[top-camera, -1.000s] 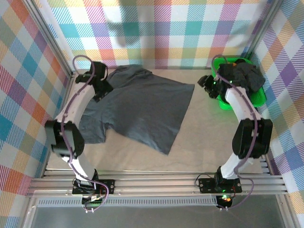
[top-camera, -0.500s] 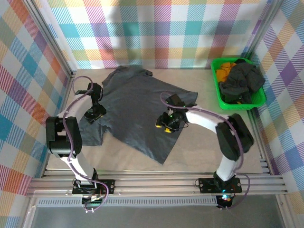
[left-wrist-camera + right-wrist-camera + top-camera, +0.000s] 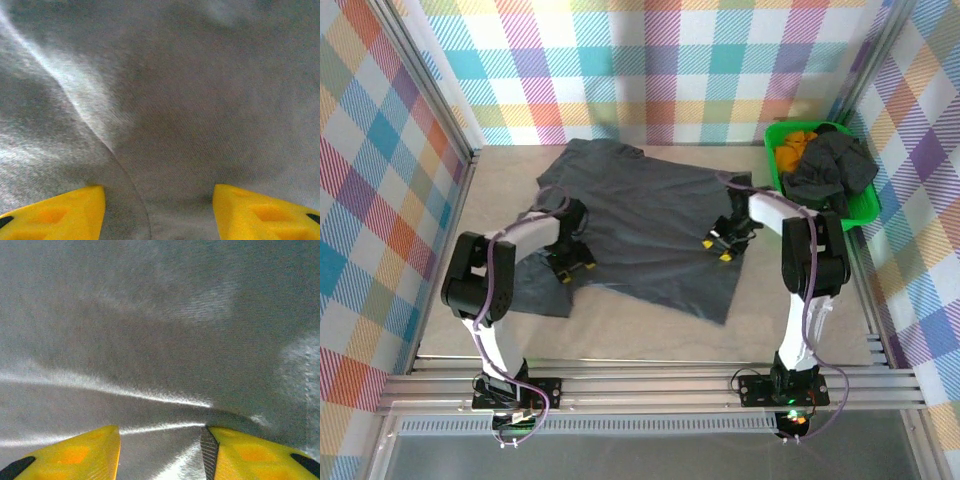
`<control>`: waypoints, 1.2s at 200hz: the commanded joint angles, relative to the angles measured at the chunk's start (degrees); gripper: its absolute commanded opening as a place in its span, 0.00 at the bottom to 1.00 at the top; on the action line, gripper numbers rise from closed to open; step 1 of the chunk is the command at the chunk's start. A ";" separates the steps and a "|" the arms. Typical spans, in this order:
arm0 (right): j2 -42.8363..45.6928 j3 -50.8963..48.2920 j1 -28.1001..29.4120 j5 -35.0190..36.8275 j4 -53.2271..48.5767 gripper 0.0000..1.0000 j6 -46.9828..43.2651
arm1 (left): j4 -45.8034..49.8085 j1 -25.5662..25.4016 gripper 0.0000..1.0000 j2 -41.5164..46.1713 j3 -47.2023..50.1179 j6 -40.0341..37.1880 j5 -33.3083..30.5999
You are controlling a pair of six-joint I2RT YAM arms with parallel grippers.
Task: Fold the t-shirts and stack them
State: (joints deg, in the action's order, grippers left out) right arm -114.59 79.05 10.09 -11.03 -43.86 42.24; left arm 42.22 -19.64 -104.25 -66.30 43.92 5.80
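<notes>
You have one t-shirt (image 3: pixel 640 215) spread flat in the middle of the top view. It is dark charcoal-grey, soft and lightly wrinkled, with one short sleeve reaching toward the lower left. It lies on a smooth beige table (image 3: pixel 620 335).

At the upper right stands one bright green plastic bin (image 3: pixel 773 172). It holds a crumpled dark bundle (image 3: pixel 832 170) of similar fabric, and you cannot tell how many shirts are in it. One orange cloth (image 3: pixel 795 148) lies beside the bundle in the bin's upper left corner.

There are two arms, each ending in two wedge-shaped yellow fingers.

- **Left gripper:** The left gripper (image 3: pixel 572 265) is left of centre, down on the shirt near the sleeve. In its wrist view the gripper (image 3: pixel 157 215) has its fingers (image 3: pixel 60 212) well apart. Fine-ribbed grey knit fills the gap, and a seam curves down past the left finger. Nothing is clamped between them.
- **Right gripper:** The right gripper (image 3: pixel 716 247) is right of centre, down on the shirt's right side. In its wrist view the gripper (image 3: pixel 160 455) has its fingers (image 3: pixel 75 455) about half spread. A raised crease of cloth runs across toward the right finger. No fabric is caught.
</notes>
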 commanded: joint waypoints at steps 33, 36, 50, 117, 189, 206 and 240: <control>-3.86 11.97 -4.11 4.85 -7.37 0.52 -11.01 | 4.55 -5.31 0.73 10.37 -1.43 9.67 4.41; -3.28 12.12 -4.04 4.79 -7.42 0.53 -11.03 | 6.44 -5.26 0.73 11.19 -1.72 9.50 3.09; 0.74 11.40 -3.44 5.45 -7.38 0.55 -10.55 | 14.44 -4.28 0.71 16.28 -1.05 9.90 -2.91; 26.09 -10.80 3.23 -2.41 -3.03 0.55 -1.68 | 20.20 6.36 0.66 30.22 18.10 4.16 -7.11; 44.38 -28.94 4.35 -5.93 -4.54 0.58 3.73 | 6.66 6.54 0.63 25.12 28.58 3.71 -6.50; 47.04 -31.13 4.33 -5.59 -4.70 0.58 4.92 | 2.68 6.54 0.57 24.44 31.03 3.85 -6.52; 49.16 -34.01 3.60 -3.35 -4.79 0.56 7.38 | -2.28 6.46 0.29 25.87 33.93 5.58 -4.97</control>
State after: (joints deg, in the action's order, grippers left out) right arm -66.92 46.87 14.55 -15.46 -47.70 46.44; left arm 45.76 -13.67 -77.71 -36.84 48.40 1.54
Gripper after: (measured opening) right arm 0.563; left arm 0.359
